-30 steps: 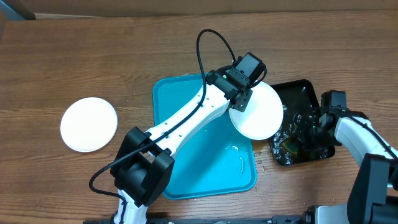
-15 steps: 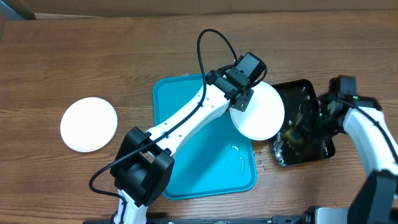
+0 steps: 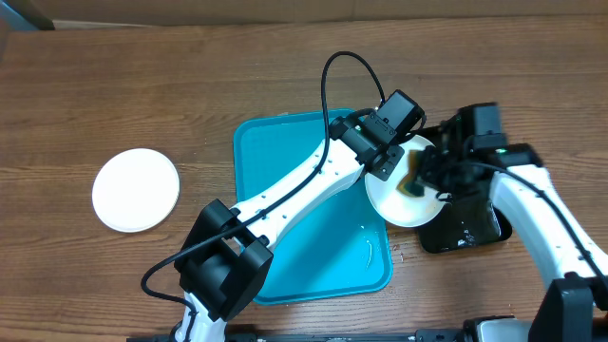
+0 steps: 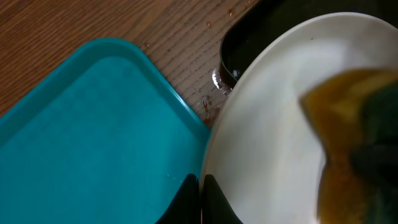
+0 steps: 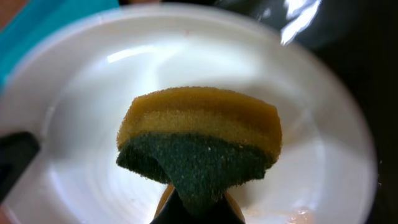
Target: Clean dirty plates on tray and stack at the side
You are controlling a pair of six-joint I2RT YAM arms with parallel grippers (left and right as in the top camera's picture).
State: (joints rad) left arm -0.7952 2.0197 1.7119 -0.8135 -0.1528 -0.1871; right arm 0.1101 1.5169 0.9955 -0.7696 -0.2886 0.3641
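With the left gripper [image 4: 200,186] clenched on the rim of the white plate [image 3: 404,204], which hangs over the edge of the turquoise tray [image 3: 285,190] and the black tray [image 3: 467,230], the right gripper [image 5: 198,202], grasping the sponge [image 5: 199,146], needs flat, firm strokes across the faint smear [image 5: 298,215].

Left arm [image 3: 304,185]: white shell links, black joint housings, chunky black base block [image 3: 223,271]. A thin black cable [image 3: 324,85] loops free above the forearm, and the same black cable [image 3: 171,261] curls out near the base. Boxy black wrist head [image 3: 397,116]. Left fingers [image 4: 186,202]: dark, narrow, smooth tips, with only the ends showing at the lower frame edge. Right arm [image 3: 532,209]: same build, curved white links, dark lower joint [image 3: 573,304], black wrist block [image 3: 475,123]. Screws and labels too small to tell.
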